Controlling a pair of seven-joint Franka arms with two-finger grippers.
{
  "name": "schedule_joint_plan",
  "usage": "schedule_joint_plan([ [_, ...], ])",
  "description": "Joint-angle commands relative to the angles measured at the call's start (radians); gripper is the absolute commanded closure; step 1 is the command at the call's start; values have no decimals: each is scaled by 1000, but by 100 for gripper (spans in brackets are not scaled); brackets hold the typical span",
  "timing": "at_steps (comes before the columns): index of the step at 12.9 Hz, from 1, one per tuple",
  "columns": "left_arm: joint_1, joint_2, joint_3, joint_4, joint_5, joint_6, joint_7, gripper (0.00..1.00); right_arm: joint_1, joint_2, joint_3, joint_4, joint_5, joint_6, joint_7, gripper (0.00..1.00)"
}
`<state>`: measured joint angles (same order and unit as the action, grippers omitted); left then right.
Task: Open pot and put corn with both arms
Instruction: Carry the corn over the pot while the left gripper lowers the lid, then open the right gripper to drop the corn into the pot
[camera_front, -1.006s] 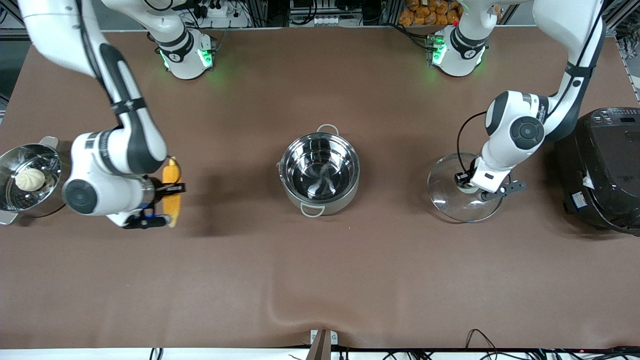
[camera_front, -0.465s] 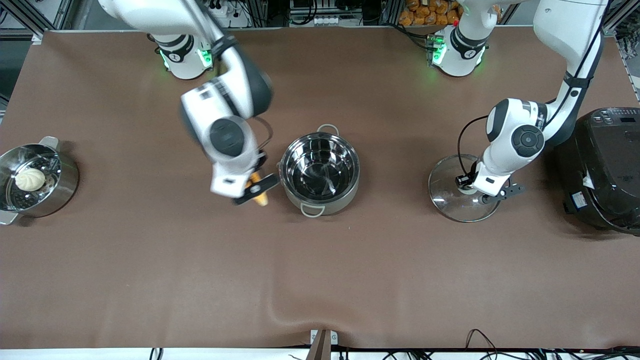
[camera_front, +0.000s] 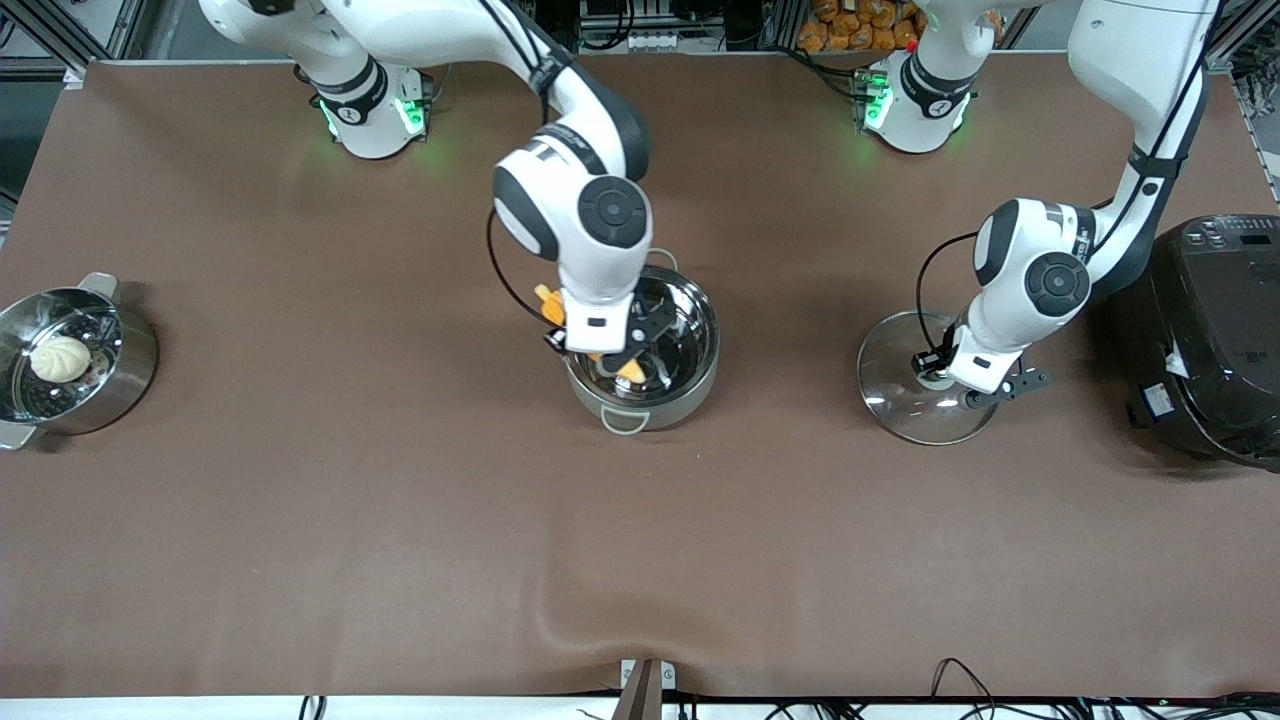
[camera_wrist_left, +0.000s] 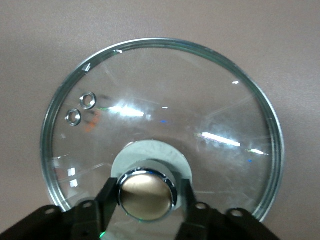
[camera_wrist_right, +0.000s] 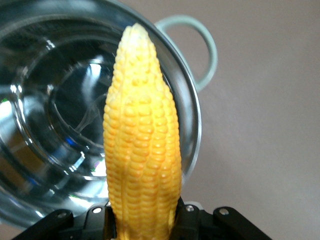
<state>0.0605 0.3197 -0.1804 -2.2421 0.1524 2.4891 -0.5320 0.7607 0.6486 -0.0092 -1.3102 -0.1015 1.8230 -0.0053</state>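
Corn (camera_front: 548, 303) now over pot (camera_front: 690, 352)

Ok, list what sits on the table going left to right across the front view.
Steel steamer pot with a white bun → open round stainless-steel pot, right gripper holding yellow corn cob over it → clear glass lid → big black rice cooker.

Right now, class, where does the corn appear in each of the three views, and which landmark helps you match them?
Front view: the corn is held by the right gripper over the open pot, mostly hidden by the wrist.
Left wrist view: not in it; only the glass lid and the left gripper at its knob.
Right wrist view: the corn fills the middle.
Shared landmark: the pot, front and right wrist views.
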Motion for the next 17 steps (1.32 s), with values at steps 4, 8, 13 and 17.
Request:
schedule_joint_plan([
  [4, 12, -80, -16, 218, 18, -279, 4, 0, 58, 97, -11, 75, -82, 61, -6, 100],
  [8, 9, -79, -34, 545, 7, -620, 85, 0, 69, 109, -11, 74, -84, 67, 5, 100],
  [13, 7, -80, -39, 746, 1, -806, 104, 0, 77, 111, -11, 68, -80, 74, 57, 0],
  [17, 16, -77, -27, 822, -76, -954, 103, 0, 77, 109, -11, 68, -73, 73, 71, 0],
])
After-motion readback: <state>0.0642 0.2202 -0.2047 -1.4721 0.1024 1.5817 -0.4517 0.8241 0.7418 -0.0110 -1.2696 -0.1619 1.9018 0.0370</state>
